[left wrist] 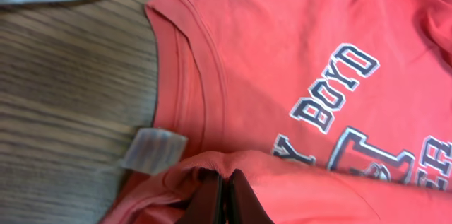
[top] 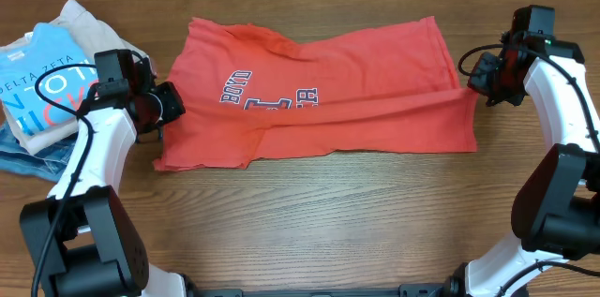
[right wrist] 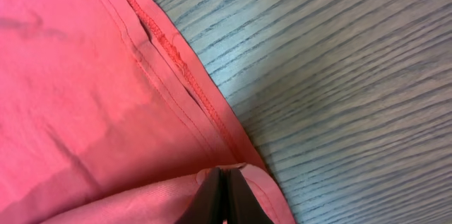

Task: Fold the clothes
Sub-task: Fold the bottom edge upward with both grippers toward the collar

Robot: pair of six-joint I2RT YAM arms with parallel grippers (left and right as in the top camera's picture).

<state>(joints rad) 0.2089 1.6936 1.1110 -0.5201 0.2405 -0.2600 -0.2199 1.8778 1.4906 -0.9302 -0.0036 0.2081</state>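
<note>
Closest to me, both pairs of my jaws are pressed together with cloth pinched between them. My left gripper (left wrist: 224, 196) has a raised fold of the coral-red T-shirt (top: 319, 91) just beside the neck label (left wrist: 152, 150) and below the ribbed collar (left wrist: 189, 75). My right gripper (right wrist: 224, 194) nips a rolled bit of the stitched hem (right wrist: 176, 54) where the cloth meets the bare table (right wrist: 339, 75).

The shirt lies flat across the middle of the table, collar to the left, hem to the right, and the navy-and-white lettering (top: 267, 98) faces up. A soft ridge runs through the cloth from one grip to the other.

I judge this to be the start of the first lengthwise fold, with both ends taken and nothing laid over yet. What the next move calls for, and whether one long edge lands on the other, I cannot yet tell.

At the far left, clear of the shirt, sits a pile: a blue T-shirt (top: 47, 86) on a beige garment (top: 86, 18) and jeans (top: 23, 161).
</note>
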